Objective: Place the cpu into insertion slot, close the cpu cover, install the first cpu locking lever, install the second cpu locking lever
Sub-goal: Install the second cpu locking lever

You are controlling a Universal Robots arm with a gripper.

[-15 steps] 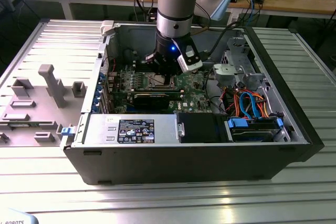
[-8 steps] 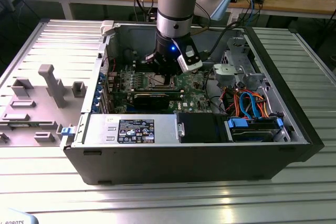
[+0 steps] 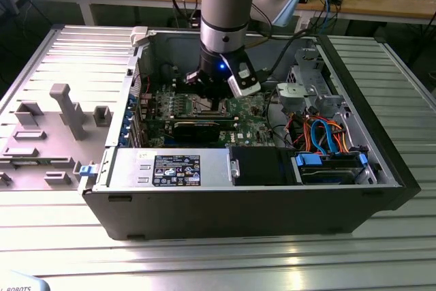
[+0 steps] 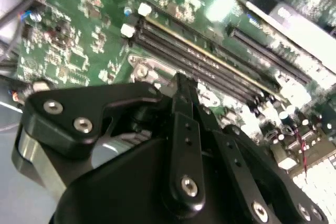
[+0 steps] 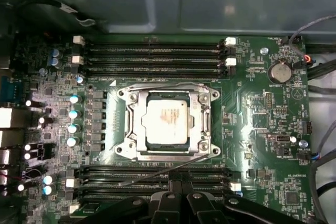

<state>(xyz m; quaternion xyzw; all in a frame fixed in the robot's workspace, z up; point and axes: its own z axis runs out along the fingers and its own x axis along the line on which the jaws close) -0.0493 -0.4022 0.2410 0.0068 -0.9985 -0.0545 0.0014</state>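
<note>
In the first wrist view the cpu (image 5: 167, 121) lies flat in the insertion slot (image 5: 124, 148) at the middle of the green board. The cpu cover (image 5: 134, 121) is folded down around it, its window showing the chip's silver top. One locking lever (image 5: 168, 85) lies along the socket's edge nearest the upper memory slots. The other lever (image 5: 173, 167), a thin rod, sticks out at a slant from the opposite edge, raised off its catch. My gripper (image 5: 180, 188) is shut, its tips just beside that slanted rod. In the exterior view the gripper (image 3: 214, 97) hangs low over the socket.
Long black memory slots (image 5: 152, 56) flank the socket on two sides. A round coin battery (image 5: 279, 72) and loose cables (image 5: 320, 150) sit nearby. The open computer case (image 3: 245, 199) has steep walls, a black card (image 3: 197, 127) and drive bays with orange and blue cables (image 3: 327, 138).
</note>
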